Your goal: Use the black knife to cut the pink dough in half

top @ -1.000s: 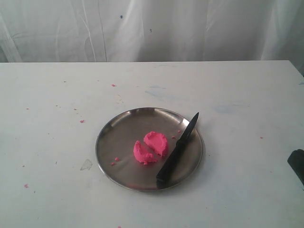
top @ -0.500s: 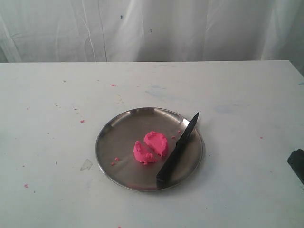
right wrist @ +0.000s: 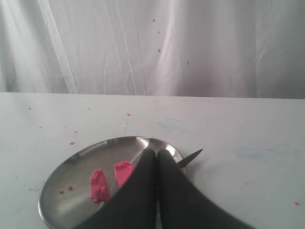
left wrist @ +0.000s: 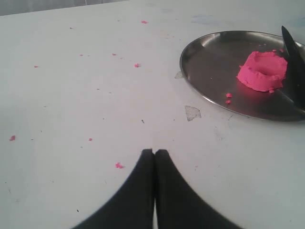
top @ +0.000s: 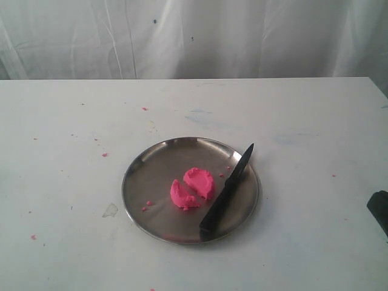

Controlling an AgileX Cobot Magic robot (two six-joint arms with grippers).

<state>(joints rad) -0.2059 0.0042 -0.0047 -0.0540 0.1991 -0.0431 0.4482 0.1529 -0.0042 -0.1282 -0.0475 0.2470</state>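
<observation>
The pink dough lies as two half-lumps (top: 191,187) on the steel plate (top: 145,182), with a narrow gap between them. Across the plate's right side rests the black knife (top: 227,191), its tip over the far rim and its handle on the near rim. Nothing holds it. In the left wrist view my left gripper (left wrist: 154,151) is shut and empty over bare table, well away from the plate (left wrist: 209,52) and dough (left wrist: 263,70). My right gripper (right wrist: 156,152) is shut and empty, seen in front of the plate (right wrist: 62,183), the dough halves (right wrist: 99,183) and the knife tip (right wrist: 191,156).
Tiny pink crumbs (top: 104,154) dot the white table and the plate. A white curtain (top: 194,36) hangs behind the table's far edge. A black arm part (top: 379,209) shows at the right edge of the exterior view.
</observation>
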